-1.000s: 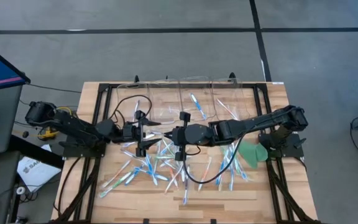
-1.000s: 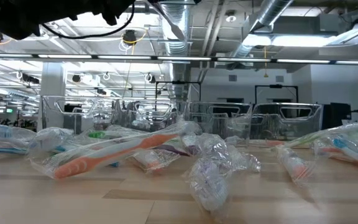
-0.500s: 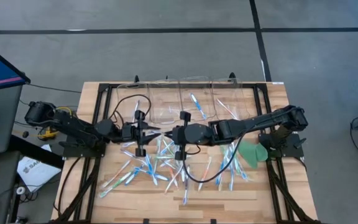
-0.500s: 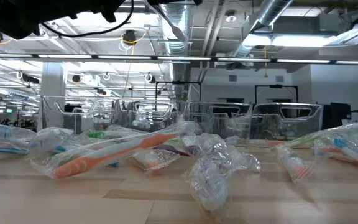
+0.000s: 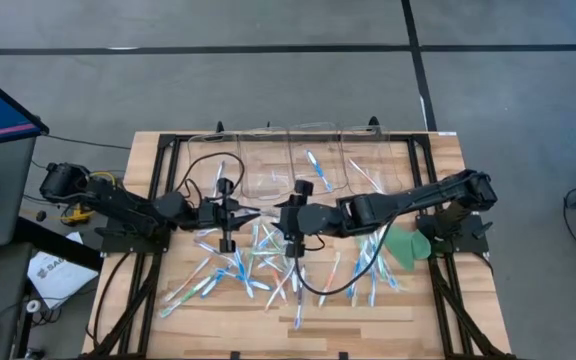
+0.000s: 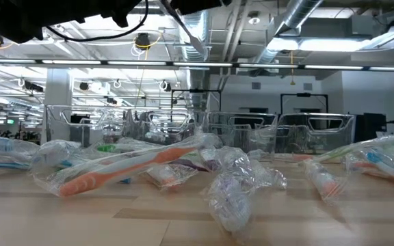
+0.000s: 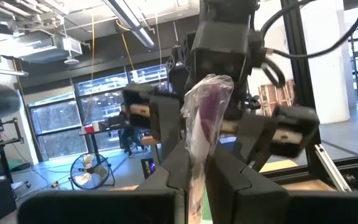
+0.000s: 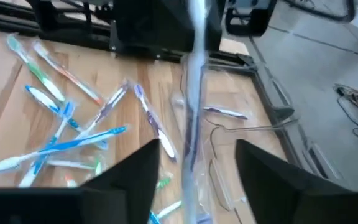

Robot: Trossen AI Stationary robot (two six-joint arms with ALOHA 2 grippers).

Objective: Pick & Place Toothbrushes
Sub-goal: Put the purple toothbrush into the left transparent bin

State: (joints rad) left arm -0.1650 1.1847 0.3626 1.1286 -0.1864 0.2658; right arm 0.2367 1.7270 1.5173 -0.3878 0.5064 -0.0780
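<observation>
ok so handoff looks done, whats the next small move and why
Probably the right claw should back straight away from the wrapped purple toothbrush. The left claw is shut on it, while the right fingers stand apart on either side, so only the left arm appears to hold it.

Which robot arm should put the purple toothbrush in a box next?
Left, probably. The left gripper is shut on the wrapped purple toothbrush, while the right gripper stands open around it without gripping. The clear bins sit just past both grippers.
</observation>
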